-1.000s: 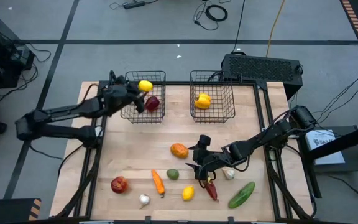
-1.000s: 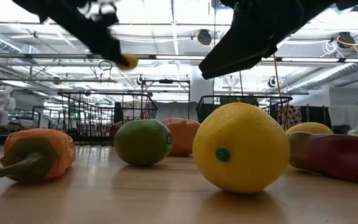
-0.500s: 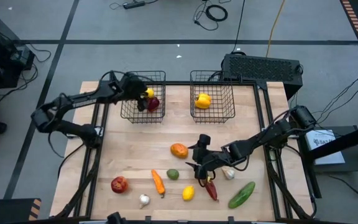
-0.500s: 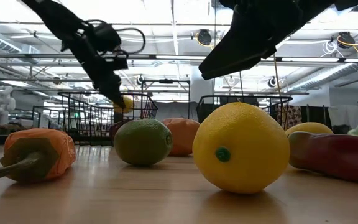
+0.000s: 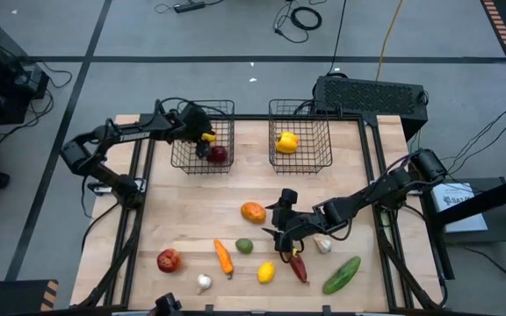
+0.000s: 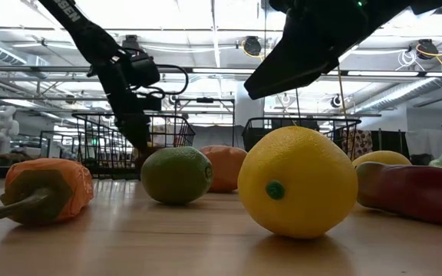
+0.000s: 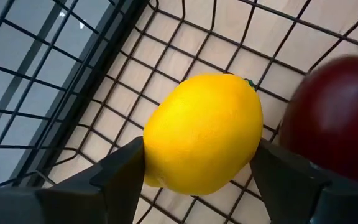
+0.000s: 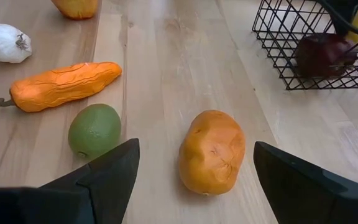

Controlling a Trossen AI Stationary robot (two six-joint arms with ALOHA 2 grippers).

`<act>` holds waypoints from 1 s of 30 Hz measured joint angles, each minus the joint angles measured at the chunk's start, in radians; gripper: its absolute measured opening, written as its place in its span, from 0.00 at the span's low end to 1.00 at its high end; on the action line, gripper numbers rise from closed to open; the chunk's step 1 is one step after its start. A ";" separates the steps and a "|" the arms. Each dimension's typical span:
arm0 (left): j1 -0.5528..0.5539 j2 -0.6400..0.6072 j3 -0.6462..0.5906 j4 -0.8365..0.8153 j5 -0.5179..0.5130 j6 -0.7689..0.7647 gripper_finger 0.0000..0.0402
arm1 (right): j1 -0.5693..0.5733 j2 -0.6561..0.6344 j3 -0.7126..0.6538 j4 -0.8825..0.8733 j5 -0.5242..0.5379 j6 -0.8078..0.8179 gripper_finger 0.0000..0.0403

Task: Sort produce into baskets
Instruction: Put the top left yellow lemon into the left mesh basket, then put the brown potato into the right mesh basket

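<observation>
Lowering a lemon (image 7: pixel 201 134) into the left basket (image 5: pixel 202 138) is the step in hand, judged from how things lie. Largest first: the two wire baskets stand at the table's far edge, the right basket (image 5: pixel 299 136) holding a yellow pepper (image 5: pixel 286 140). The left gripper (image 5: pixel 200 136) reaches down inside the left basket, its fingers clamped on the lemon, which sits just above the mesh floor and right beside a dark red apple (image 7: pixel 334 118) lying there.

The right gripper (image 5: pixel 281 230) hovers mid-table with its fingers apart and nothing between them, above an orange fruit (image 8: pixel 213 152), with a lime (image 8: pixel 94 129), an orange pepper and a garlic bulb (image 8: pixel 5 42) near.

The next move calls for parting the left fingers so the lemon settles, then lifting straight up clear of the wire rim.
</observation>
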 joint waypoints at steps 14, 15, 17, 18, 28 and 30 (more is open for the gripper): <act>-0.027 -0.109 0.130 -0.206 -0.041 -0.050 0.93 | -0.009 0.000 0.000 -0.002 -0.001 0.001 0.76; -0.039 -0.134 0.150 -0.229 -0.041 -0.063 0.93 | -0.014 0.000 0.000 -0.002 -0.003 0.004 0.76; -0.073 -0.194 0.172 -0.256 -0.035 -0.087 0.92 | -0.026 0.003 0.000 -0.001 -0.022 -0.001 0.76; -0.095 -0.227 0.177 -0.254 -0.028 -0.094 0.91 | -0.033 0.011 0.001 0.004 -0.038 -0.009 0.76; -0.430 -0.458 0.173 -0.241 -0.048 -0.247 0.86 | -0.151 0.174 0.001 0.166 -0.177 0.006 0.85; -0.493 -0.474 0.173 -0.242 -0.099 -0.268 0.86 | -0.166 0.192 0.001 0.183 -0.192 0.021 0.88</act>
